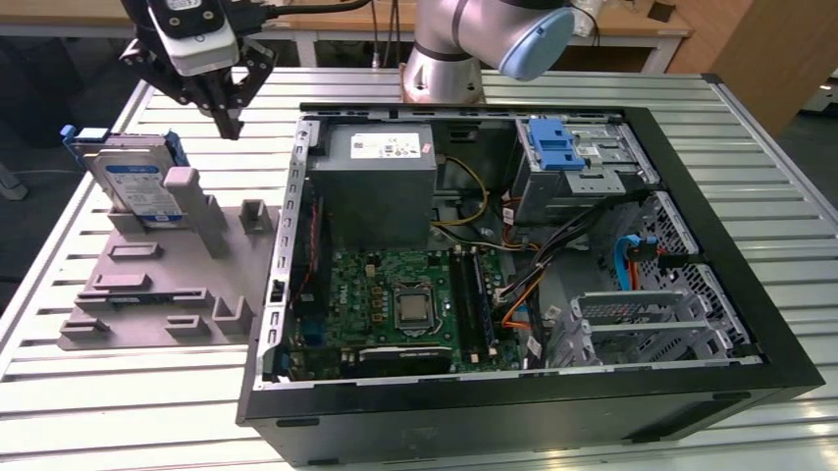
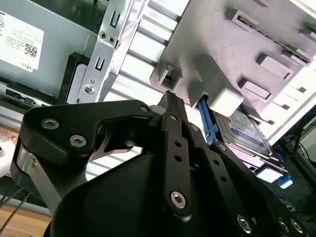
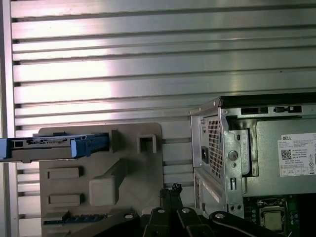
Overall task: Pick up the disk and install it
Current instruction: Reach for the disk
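The disk point(image 1: 136, 183) stands on edge in a slot at the far end of a grey holder block point(image 1: 157, 294), at the exterior view's left. It is silver-grey with a white-and-blue label and sits in a blue carrier. My gripper point(image 1: 232, 124) hangs above the table, a little to the right of the disk and higher than it, between the disk and the computer case. Its fingers are shut with nothing between them. In both wrist views the closed fingertips point(image 2: 170, 97) point(image 3: 173, 189) point down over the holder block, with the disk point(image 2: 246, 132) point(image 3: 54, 146) off to one side.
The open computer case point(image 1: 733, 294) lies on the slatted metal table point(image 1: 105, 412). Inside it are a grey power supply box point(image 1: 380, 186), a motherboard point(image 1: 392, 304), loose cables and a drive bay with a blue latch point(image 1: 566, 152). The arm's base point(image 1: 452, 59) stands behind the case.
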Tool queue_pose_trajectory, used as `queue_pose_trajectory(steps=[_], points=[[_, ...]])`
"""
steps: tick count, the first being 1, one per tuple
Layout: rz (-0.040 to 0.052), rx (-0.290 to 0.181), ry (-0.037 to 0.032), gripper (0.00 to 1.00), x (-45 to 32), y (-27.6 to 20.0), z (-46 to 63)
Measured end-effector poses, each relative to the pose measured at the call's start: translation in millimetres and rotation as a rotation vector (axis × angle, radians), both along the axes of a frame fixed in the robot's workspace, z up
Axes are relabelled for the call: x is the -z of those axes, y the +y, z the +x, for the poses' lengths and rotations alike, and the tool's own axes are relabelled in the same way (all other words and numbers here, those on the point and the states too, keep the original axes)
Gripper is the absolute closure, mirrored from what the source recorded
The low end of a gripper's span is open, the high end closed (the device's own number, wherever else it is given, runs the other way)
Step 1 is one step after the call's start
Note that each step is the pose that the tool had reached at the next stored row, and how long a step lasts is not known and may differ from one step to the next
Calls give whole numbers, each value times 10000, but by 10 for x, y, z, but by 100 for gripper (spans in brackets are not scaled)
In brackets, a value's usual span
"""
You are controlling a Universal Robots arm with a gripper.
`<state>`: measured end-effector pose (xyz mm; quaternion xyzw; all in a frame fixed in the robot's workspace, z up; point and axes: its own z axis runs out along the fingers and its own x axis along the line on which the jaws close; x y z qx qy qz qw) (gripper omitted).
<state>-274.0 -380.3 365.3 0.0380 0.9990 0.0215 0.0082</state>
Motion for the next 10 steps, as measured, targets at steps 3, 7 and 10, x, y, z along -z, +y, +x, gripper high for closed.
queue_pose_trajectory(steps=[3, 7, 10], points=[[0, 0, 0, 89, 1, 1, -7], [0, 0, 0, 89, 1, 1, -15], [-1, 0, 1, 89, 8, 5, -27]])
